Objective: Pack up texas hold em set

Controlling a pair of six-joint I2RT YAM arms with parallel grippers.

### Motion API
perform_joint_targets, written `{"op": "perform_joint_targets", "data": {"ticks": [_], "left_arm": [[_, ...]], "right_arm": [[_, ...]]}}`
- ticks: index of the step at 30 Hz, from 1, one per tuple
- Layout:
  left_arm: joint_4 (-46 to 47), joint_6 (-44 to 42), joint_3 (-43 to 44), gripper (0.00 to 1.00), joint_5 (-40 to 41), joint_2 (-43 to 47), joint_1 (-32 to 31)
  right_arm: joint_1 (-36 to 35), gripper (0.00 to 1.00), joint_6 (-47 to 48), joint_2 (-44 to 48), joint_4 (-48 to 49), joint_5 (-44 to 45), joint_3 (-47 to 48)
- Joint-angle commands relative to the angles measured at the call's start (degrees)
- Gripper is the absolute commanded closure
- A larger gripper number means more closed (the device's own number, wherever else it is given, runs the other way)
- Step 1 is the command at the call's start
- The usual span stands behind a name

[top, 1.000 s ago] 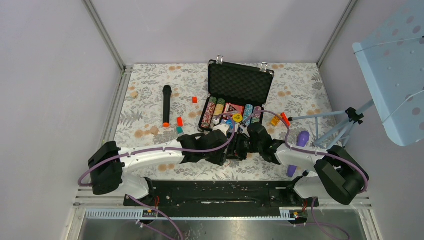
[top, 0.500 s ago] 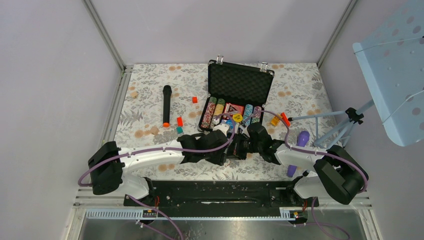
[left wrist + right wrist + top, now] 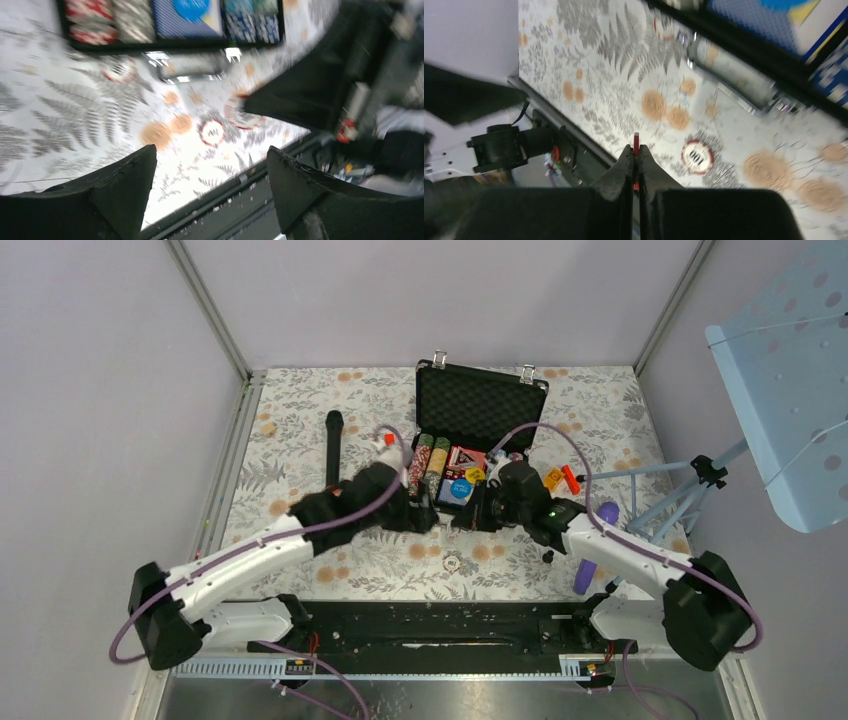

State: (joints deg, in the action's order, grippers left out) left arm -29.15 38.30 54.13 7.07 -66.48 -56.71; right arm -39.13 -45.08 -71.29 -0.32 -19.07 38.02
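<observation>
Floral worktop (image 3: 300, 410) from above: open case (image 3: 480, 405) sits mid-back, chip rows (image 3: 428, 455) and deck (image 3: 466, 456) in its tray, both arms at its front edge, one loose chip (image 3: 452, 563) nearer you. Left wrist: left jaws wide apart, holding nothing, other chips (image 3: 212, 132) lying below. Right wrist: right jaws pinched tight on a red sliver (image 3: 636, 142), likely a chip edge-on. You're mid chip collection; next, carry it to a tray slot, release, then fetch strays.
</observation>
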Motion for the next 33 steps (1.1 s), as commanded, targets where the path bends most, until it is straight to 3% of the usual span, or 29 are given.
{"op": "perform_joint_targets", "data": {"ticks": [1,5,11,19,24,33], "left_arm": [[0.8,-0.9,-1.5,0.19,-8.9,5.9,13.9],[-1.3,-2.8,-2.8,0.19,-13.3,7.5,23.7],[-2.2,-4.8,-4.1,0.19,-15.0,7.3,28.6],[-5.5,-6.5,-6.3,0.19,-14.3,8.8,37.1],[-7.4,-8.3,-7.7,0.19,-14.1,10.9,40.5],[-7.2,-8.4,-8.0,0.19,-13.9,11.8,41.3]], "right_arm": [[0.4,1.00,19.0,5.3,-0.6,10.4,3.1],[0.4,1.00,31.1,6.1,8.3,9.4,2.9],[0.4,1.00,46.9,0.0,12.8,2.7,6.6],[0.4,1.00,54.0,-15.3,6.3,-11.4,22.5],[-0.3,1.00,55.7,-22.2,5.8,-12.7,27.9],[-3.5,1.00,60.5,-31.9,2.8,-11.3,35.8]]}}
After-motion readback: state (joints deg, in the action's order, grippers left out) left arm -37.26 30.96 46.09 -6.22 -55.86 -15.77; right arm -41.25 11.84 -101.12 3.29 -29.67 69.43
